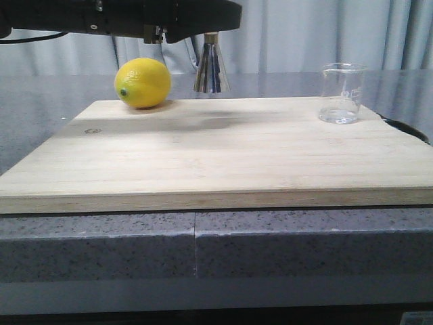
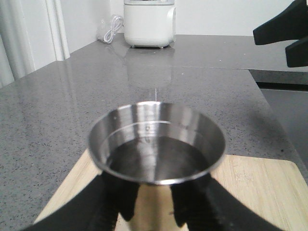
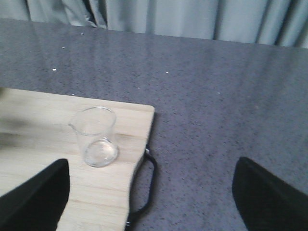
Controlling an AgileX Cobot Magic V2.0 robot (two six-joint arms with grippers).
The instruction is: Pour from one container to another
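The shiny steel jigger point(image 1: 211, 71) is at the board's far edge, its top hidden behind my left arm. In the left wrist view its upper cup point(image 2: 156, 144) holds dark liquid, and my left gripper point(image 2: 153, 204) is shut on its body below the rim. I cannot tell whether its base touches the board. The clear glass beaker point(image 1: 342, 93) stands upright at the board's far right corner and looks nearly empty. My right gripper point(image 3: 151, 197) hovers open near the beaker point(image 3: 96, 137), over the board's edge, with nothing between its fingers.
A yellow lemon point(image 1: 143, 82) lies on the wooden board point(image 1: 216, 156) at the far left. The board has a black handle point(image 3: 144, 187) on its right side. A white appliance point(image 2: 149, 21) stands far off on the grey counter. Curtains hang behind.
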